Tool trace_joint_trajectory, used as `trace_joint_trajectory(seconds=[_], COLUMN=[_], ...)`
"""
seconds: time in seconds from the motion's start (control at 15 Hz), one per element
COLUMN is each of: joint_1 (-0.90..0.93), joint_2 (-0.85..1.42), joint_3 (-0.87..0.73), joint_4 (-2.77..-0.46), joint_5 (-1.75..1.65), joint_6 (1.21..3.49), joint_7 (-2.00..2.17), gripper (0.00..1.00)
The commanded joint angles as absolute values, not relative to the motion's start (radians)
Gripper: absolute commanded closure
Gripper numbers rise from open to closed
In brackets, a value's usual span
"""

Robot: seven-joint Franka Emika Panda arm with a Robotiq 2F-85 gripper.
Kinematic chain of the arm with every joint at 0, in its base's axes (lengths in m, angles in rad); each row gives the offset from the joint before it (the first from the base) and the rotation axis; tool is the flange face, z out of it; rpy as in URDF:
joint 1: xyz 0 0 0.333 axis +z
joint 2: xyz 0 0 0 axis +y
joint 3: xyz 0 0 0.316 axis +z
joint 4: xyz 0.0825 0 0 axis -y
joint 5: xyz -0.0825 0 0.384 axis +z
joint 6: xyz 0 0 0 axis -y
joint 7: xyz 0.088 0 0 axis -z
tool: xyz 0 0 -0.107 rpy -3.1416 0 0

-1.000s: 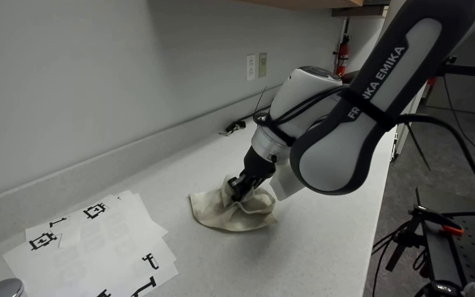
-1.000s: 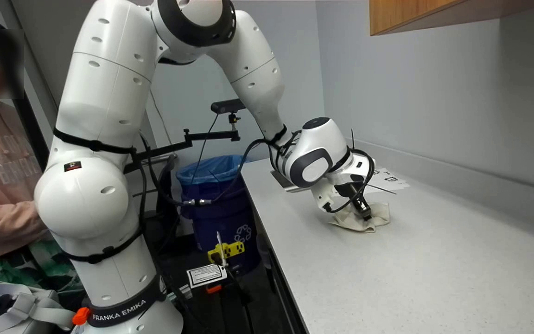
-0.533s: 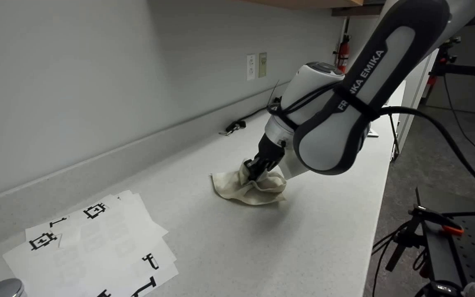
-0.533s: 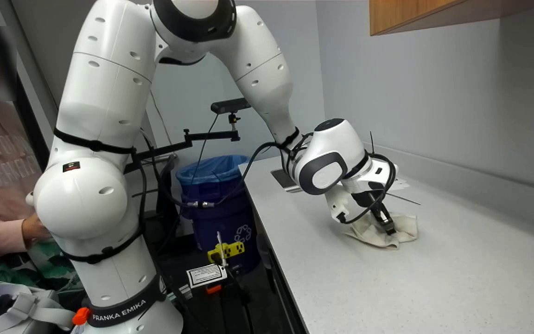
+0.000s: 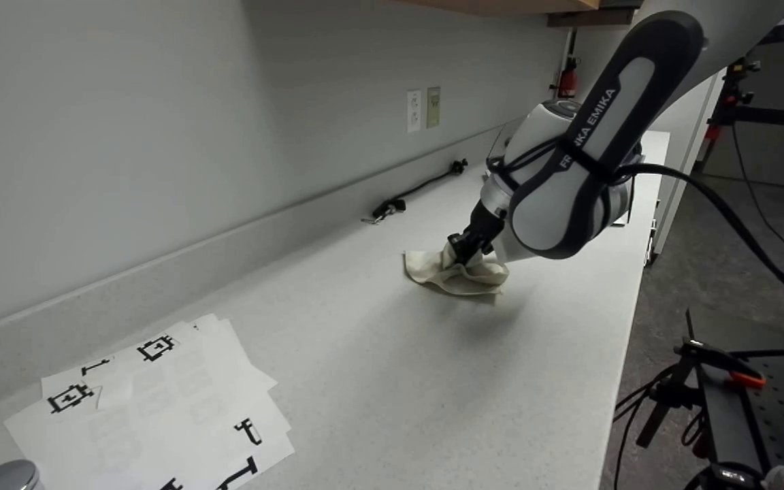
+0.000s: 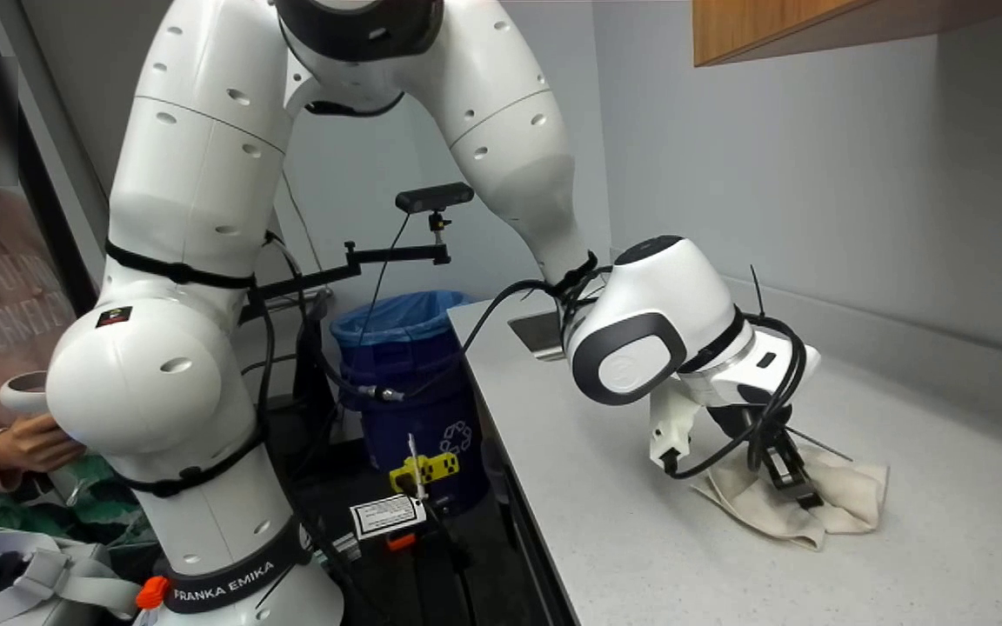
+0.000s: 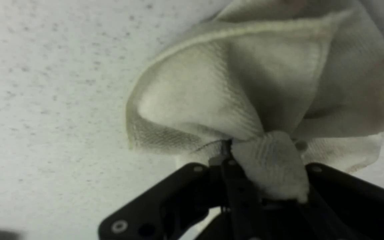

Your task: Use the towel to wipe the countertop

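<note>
The towel is a crumpled beige cloth with faint stains. It lies on the white speckled countertop point(image 5: 378, 388), which also shows in an exterior view point(image 6: 945, 574). The towel is in both exterior views point(image 5: 453, 280) point(image 6: 856, 494) and fills much of the wrist view point(image 7: 192, 90). My gripper point(image 5: 463, 253) points down at a slant into the towel's middle, low over the counter point(image 6: 804, 496). In the wrist view the fingers point(image 7: 258, 150) are closed around a bunched fold, and a flap of cloth covers part of them. The fingertips are partly hidden by the cloth.
White papers with black marks point(image 5: 154, 408) lie on the counter. A black cable point(image 5: 392, 207) lies along the wall. A flat metallic object point(image 6: 538, 336) is near the counter's edge. A wooden cabinet point(image 6: 779, 30) hangs above. A person with a VR controller point(image 6: 24, 391) stands behind the arm.
My gripper has slid the towel along the countertop, away from the papers and lengthwise along the wall. The grip on the towel looks the same. The black cable by the wall is more exposed.
</note>
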State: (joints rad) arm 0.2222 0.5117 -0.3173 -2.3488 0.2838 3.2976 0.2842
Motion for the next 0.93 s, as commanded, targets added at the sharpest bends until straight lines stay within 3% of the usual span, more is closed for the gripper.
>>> trace_joint_trajectory(seconds=[0.0, 0.53, 0.87], joint_1=[0.210, 0.186, 0.213], joint_2=[0.520, 0.433, 0.455], joint_3=[-0.332, -0.229, -0.148], joint_4=[-2.396, -2.525, -2.448], joint_5=[0.324, 0.322, 0.310], joint_6=[3.332, 3.332, 3.313], joint_7=[0.289, 0.279, 0.280], gripper=[0.97, 0.97, 0.97])
